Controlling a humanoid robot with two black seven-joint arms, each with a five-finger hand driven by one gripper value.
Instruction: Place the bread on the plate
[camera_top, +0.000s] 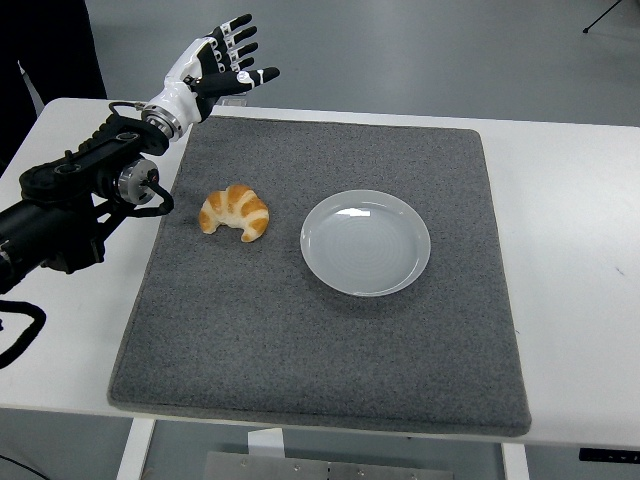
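A golden croissant (236, 211) lies on the grey mat (320, 330), left of centre. A white round plate (366, 242) sits on the mat to its right, with nothing on it. My left hand (222, 68) is raised above the mat's far left corner, well beyond the croissant, with its fingers spread and holding nothing. The black left arm (70, 205) reaches in from the left edge. The right arm is out of view.
The mat covers most of the white table (570, 230). A person in dark clothing (45, 45) stands at the top left, behind the table. A small grey object lies behind my left hand at the table's far edge, mostly hidden.
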